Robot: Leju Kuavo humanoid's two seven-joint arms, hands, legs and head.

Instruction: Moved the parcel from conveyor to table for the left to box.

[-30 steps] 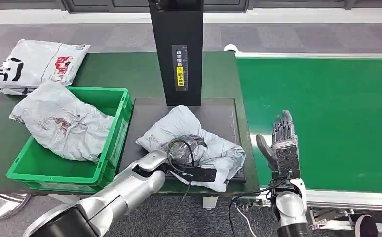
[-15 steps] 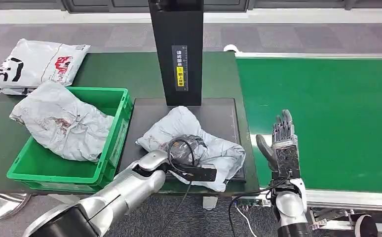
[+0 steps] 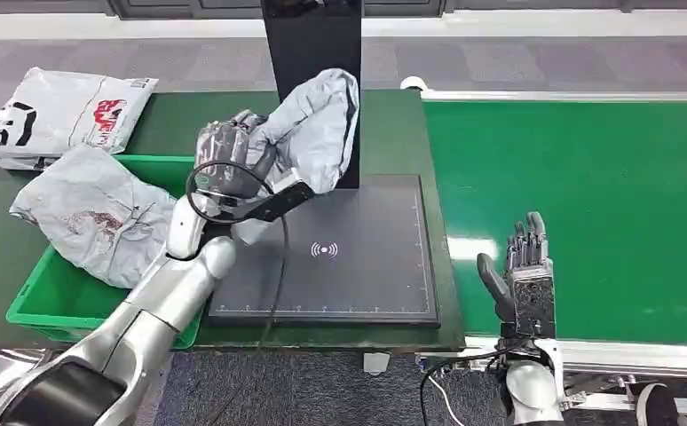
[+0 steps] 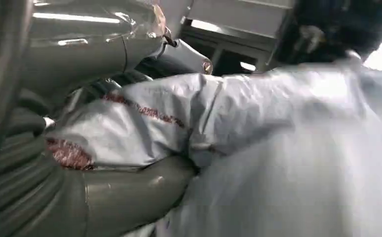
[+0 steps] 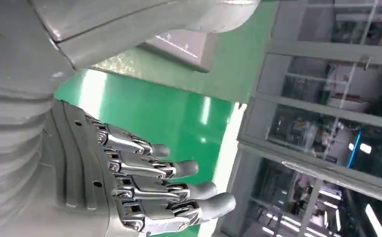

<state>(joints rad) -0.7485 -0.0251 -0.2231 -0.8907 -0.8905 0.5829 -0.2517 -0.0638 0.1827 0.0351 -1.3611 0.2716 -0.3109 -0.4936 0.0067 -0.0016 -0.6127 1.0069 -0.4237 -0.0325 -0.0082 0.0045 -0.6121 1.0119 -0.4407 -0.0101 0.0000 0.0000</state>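
My left hand (image 3: 226, 153) grips a crumpled grey parcel (image 3: 315, 129) and holds it in the air above the black scanner pad (image 3: 340, 266), in front of the black post (image 3: 309, 40). Up close in the left wrist view, the grey parcel (image 4: 258, 148) with red print is pressed against my thumb (image 4: 130, 192). Over the near edge of the green conveyor (image 3: 588, 195), my right hand (image 3: 526, 275) stands upright with its fingers straight and apart, holding nothing; the right wrist view shows the same hand (image 5: 144, 187) with bare fingers.
A green crate (image 3: 158, 169) at the left of the dark green table (image 3: 233, 120) holds another grey parcel (image 3: 87, 222). A white printed bag (image 3: 51, 115) lies at the table's far left corner. A black cable (image 3: 273, 266) hangs from my left wrist over the pad.
My left hand has lifted the grey parcel off the scanner pad, up and toward the far left. The pad now lies bare. The right hand has barely moved, while the camera shifted slightly.
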